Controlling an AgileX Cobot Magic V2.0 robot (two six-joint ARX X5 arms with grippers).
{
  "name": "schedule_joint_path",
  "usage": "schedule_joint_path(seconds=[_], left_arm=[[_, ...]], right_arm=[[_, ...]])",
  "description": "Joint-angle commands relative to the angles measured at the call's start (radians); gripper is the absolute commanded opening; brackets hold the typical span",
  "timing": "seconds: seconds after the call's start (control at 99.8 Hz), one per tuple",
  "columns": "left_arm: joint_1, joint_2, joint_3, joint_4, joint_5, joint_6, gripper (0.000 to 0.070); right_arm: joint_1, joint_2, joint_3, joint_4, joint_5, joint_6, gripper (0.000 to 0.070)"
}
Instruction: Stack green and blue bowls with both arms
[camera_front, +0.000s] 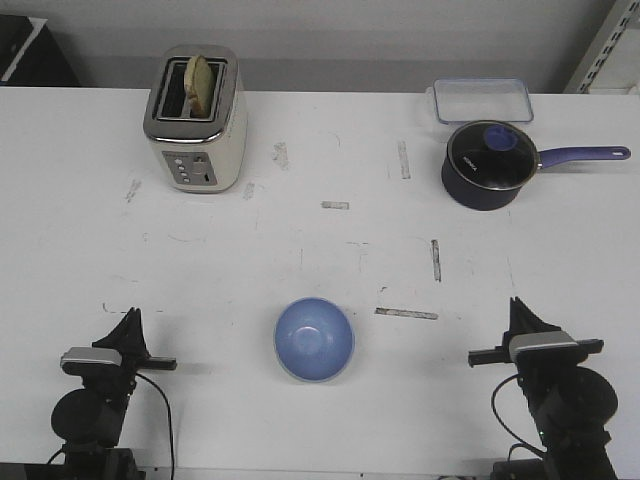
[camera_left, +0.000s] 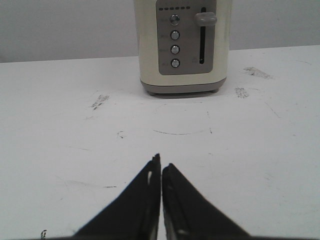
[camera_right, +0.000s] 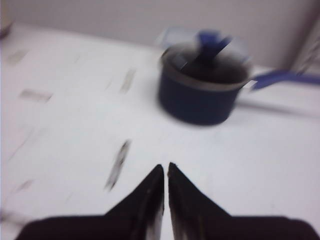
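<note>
The light blue bowl (camera_front: 314, 338) stands upright on the white table near the front, midway between my two arms. A thin pale edge shows along its near rim; I cannot tell whether that is the green bowl under it. No separate green bowl shows in any view. My left gripper (camera_front: 130, 318) is shut and empty, low near the front edge, left of the bowl; in the left wrist view (camera_left: 161, 162) it points at the toaster. My right gripper (camera_front: 518, 308) is shut and empty, right of the bowl; the right wrist view (camera_right: 165, 167) is blurred.
A cream toaster (camera_front: 195, 120) with a slice of bread in it stands at the back left and also shows in the left wrist view (camera_left: 182, 45). A navy saucepan (camera_front: 487, 163) with a glass lid and purple handle stands at the back right, a clear lidded box (camera_front: 482, 100) behind it.
</note>
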Motion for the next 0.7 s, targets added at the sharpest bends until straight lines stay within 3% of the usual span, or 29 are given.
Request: schedule_joint_path(seconds=[0.0,0.14,0.251,0.421,0.691], left_arm=[[-0.001,-0.002,-0.021,0.011,0.002,-0.007,0.0002],[-0.001,-0.002,-0.021,0.011,0.002,-0.007,0.0002],[-0.001,-0.002,-0.021,0.011,0.002,-0.007,0.0001],[-0.001,-0.002,-0.021,0.011,0.002,-0.007,0.0002],[-0.001,0.000,-0.021,0.013,0.002,-0.007,0.0002]], right_arm=[[-0.039,-0.034,-0.059,0.058,0.001,-0.027,0.0006],[-0.108,-0.141,-0.233,0.222,-0.003,-0.023,0.0006],[-0.116,-0.235,-0.343,0.269,-0.002,0.004,0.0006],[-0.115,-0.336,-0.459,0.301,-0.002,0.060,0.0006],[-0.116,-0.336,-0.459,0.274,-0.001,0.131,0.0006]])
